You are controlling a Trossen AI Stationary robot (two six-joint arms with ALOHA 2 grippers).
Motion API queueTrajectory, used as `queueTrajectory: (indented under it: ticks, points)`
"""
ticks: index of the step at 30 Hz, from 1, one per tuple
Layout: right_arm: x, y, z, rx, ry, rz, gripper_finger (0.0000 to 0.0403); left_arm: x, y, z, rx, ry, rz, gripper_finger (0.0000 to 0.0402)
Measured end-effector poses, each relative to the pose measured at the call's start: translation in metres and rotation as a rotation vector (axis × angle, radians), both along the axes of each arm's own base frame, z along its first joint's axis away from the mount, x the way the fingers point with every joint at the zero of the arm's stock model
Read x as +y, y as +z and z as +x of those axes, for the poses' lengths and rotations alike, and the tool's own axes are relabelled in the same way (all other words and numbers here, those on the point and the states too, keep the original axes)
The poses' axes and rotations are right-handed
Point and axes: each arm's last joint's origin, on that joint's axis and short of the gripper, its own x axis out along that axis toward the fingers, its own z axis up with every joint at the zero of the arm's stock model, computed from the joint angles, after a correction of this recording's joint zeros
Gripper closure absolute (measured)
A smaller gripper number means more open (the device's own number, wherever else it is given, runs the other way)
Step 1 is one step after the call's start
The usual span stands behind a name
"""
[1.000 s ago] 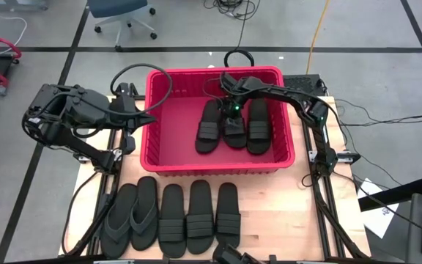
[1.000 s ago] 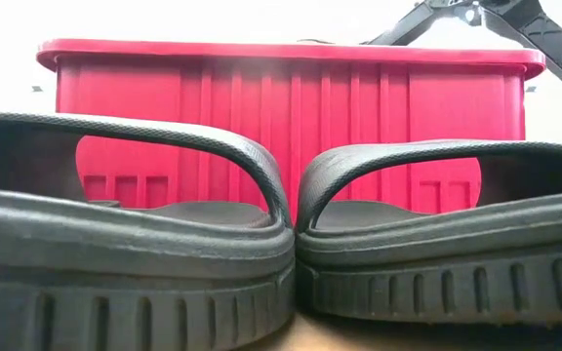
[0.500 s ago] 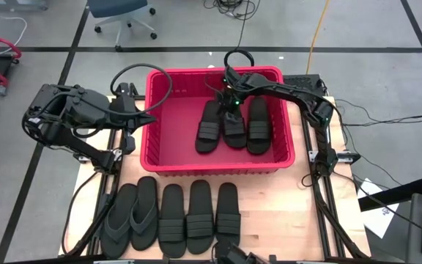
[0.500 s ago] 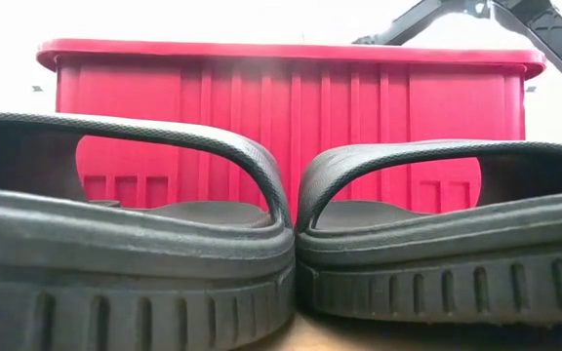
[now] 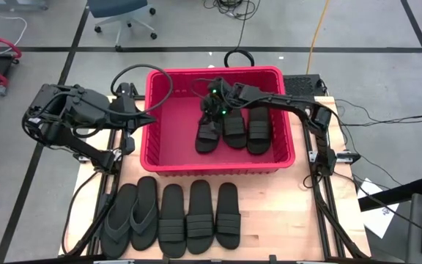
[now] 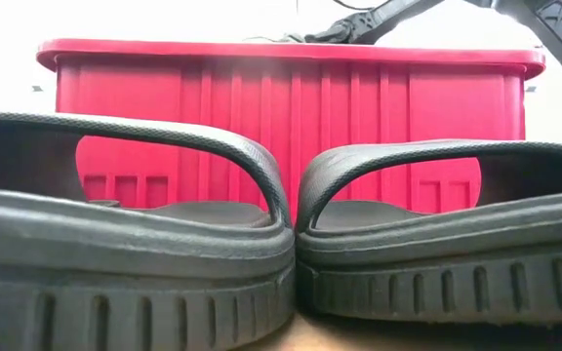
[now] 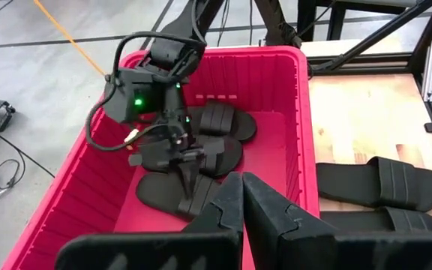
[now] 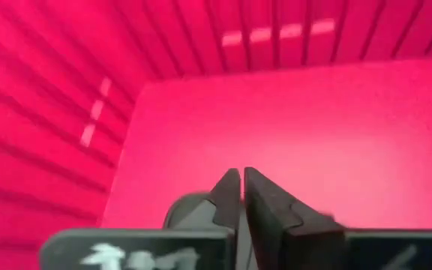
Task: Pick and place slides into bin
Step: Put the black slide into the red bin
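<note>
Right gripper (image 5: pixel 209 110) has snapped shut on nothing since a second ago and swung from the middle slide to the leftmost of three slides (image 5: pixel 234 126) in the bin (image 5: pixel 168 150); release done. Five slides (image 5: pixel 173 218) remain on the table. Left gripper (image 7: pixel 240 196) shut, empty, parked beside the bin
</note>
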Motion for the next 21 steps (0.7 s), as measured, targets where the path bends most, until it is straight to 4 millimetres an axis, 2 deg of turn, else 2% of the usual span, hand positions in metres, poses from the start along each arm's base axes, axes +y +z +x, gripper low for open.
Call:
queueTrajectory:
  ticks: [5, 12, 15, 21]
  points:
    - [0.005, -0.006, 0.007, 0.029, -0.084, -0.053, 0.0399, 0.0, 0.0, 0.0, 0.0, -0.001, 0.0, 0.0394]
    - [0.003, -0.002, 0.005, 0.031, -0.113, -0.047, 0.0402, 0.0, -0.002, 0.002, 0.009, 0.004, -0.002, 0.0394]
    - [0.003, 0.022, -0.003, -0.031, -0.125, -0.069, 0.0402, 0.0, -0.011, 0.008, 0.048, 0.027, 0.019, 0.0394]
    - [0.022, 0.091, -0.031, -0.192, -0.112, -0.128, 0.0403, 0.018, -0.048, 0.028, 0.194, 0.166, 0.058, 0.04]
